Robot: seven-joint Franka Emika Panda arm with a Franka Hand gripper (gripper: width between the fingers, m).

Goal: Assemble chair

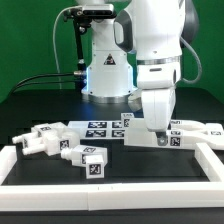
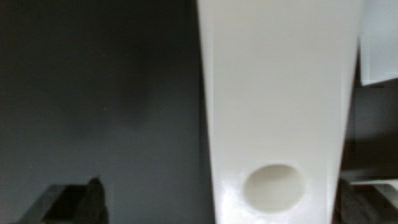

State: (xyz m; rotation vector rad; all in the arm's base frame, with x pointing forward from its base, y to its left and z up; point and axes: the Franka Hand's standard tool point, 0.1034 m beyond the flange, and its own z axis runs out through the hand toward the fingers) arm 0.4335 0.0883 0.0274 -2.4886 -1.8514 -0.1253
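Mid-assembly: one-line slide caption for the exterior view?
Panda's tool low over a white chair part at the exterior view's right; loose tagged parts at its left on the black table.

on the black matte tabletop (image 1: 150,168) lie white plastic tagged chair parts: a cluster of blocky pieces (image 1: 40,140) by the edge on the exterior view's left, a cube-like block (image 1: 91,162) nearer the front edge, and a long flat panel (image 1: 195,133) toward the opposite edge. the marker board (image 1: 100,127) lies mid-table.
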